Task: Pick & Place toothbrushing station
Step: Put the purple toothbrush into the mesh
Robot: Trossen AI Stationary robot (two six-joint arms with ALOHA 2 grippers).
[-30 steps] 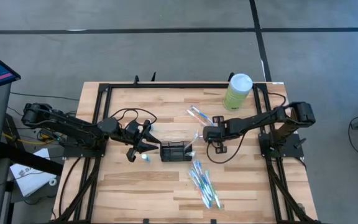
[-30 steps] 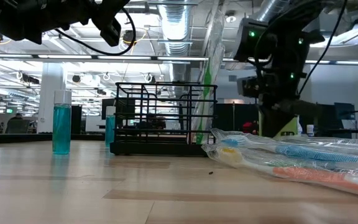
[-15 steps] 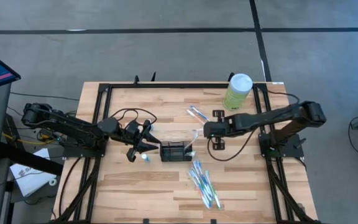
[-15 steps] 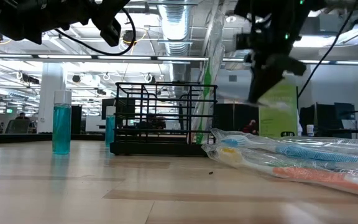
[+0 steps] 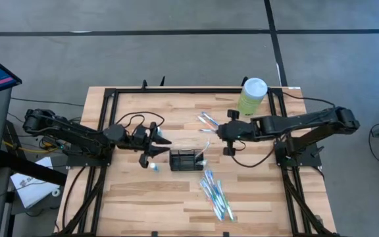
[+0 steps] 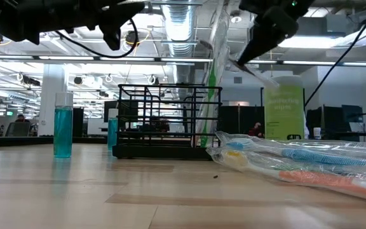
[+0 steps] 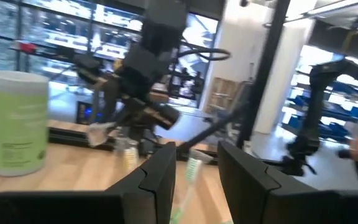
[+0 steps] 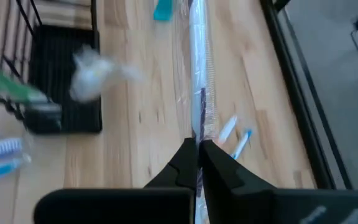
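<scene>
The toothbrushing station [image 5: 185,160], a low black wire holder, stands mid-table [image 6: 167,121] with a wrapped green toothbrush [image 6: 211,83] upright at its right end. My right gripper [image 5: 220,133] hangs above the table, right of the holder, shut on a toothbrush in a clear wrapper [image 8: 197,74]. My left gripper [image 5: 162,148] hovers left of the holder, pointing level toward it, fingers apart [image 7: 197,149] and holding nothing. My right gripper pinches one end of the clear wrapper [image 8: 198,138] between its two fingers. The fingers slant down from the table's right and lie along the toothbrush. The wrapped toothbrush reaches out beyond the fingertips, lifted clear of the table [image 6: 256,71].
A pale-green canister [image 5: 251,97] stands at the far right. A pile of wrapped toothbrushes [image 5: 214,191] lies near the holder's front right, and two more [image 5: 209,120] lie behind it. A small blue bottle [image 5: 153,166] stands under my left gripper.
My right gripper has risen well above the table, staying shut and carrying the wrapped toothbrush up clear of the wood. My left gripper has stayed in place and turned a little at the wrist.
</scene>
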